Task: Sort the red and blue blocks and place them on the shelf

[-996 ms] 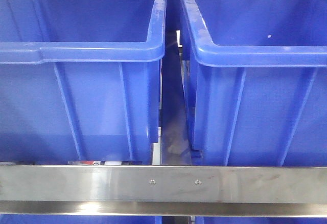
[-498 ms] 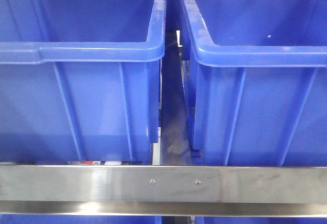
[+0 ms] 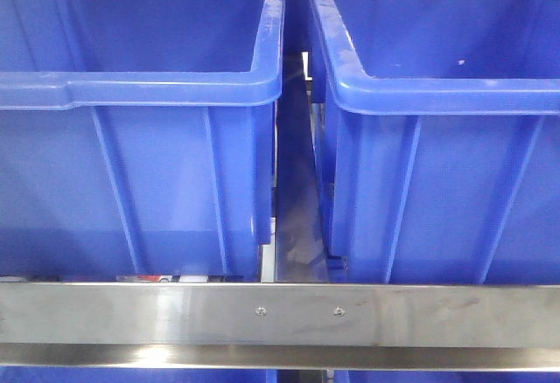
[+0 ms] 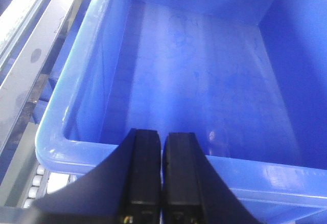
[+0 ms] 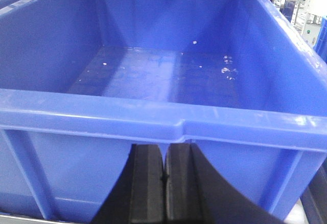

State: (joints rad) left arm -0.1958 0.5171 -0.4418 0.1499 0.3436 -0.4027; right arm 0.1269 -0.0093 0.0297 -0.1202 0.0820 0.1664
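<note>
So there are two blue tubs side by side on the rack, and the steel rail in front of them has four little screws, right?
Not quite. The front-facing view shows two blue tubs side by side, but the steel rail carries only two small screws, not four.

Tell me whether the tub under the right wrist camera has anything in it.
No blocks: the tub's floor shows only a few small white specks. The right gripper, jaws together, holds nothing.

Left tub (image 3: 131, 164), right tub (image 3: 437, 173) – glossy blue plastic, scuffed; shelf (image 3: 280, 313) front rail – brushed steel.
</note>
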